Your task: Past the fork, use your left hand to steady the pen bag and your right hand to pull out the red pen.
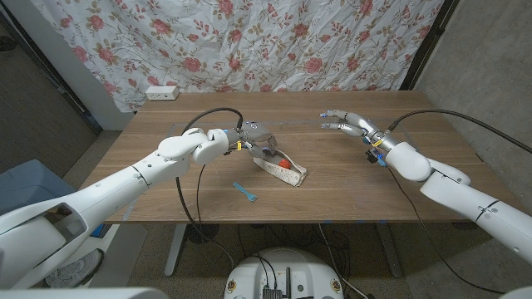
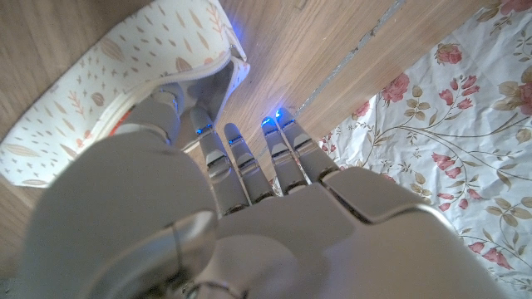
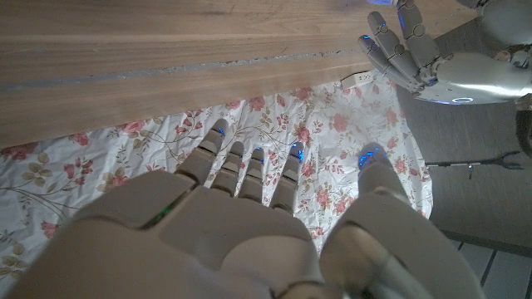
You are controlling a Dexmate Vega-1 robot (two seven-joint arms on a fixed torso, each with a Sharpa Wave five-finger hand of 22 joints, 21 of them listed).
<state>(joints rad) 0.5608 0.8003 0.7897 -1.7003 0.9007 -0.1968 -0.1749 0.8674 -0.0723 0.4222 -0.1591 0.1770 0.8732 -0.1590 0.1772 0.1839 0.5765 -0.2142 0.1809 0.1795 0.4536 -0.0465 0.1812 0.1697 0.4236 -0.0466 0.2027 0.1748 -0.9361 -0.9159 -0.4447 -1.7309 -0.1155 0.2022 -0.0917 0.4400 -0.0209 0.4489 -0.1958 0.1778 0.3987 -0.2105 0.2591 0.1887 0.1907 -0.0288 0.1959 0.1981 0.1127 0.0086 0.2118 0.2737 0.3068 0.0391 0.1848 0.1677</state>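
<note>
The cream patterned pen bag [image 1: 287,172] lies mid-table with the red pen [image 1: 285,165] showing in its open mouth. My left hand [image 1: 256,146] is at the bag's far-left end. In the left wrist view its thumb [image 2: 160,106] touches the rim of the pen bag [image 2: 100,79], while the other fingers [image 2: 249,158] reach out straight beside the bag over the wood. My right hand [image 1: 344,124] hovers over the far right of the table, well away from the bag, fingers spread and holding nothing; the same right hand [image 3: 249,208] faces the floral curtain. The small blue fork [image 1: 245,193] lies in front of the bag.
A white power strip [image 1: 162,92] sits at the table's far left corner. A floral curtain [image 1: 249,41] hangs behind the table. Bare wood [image 1: 399,195] lies to the right of the bag. A blue bin [image 1: 25,183] stands on the floor at left.
</note>
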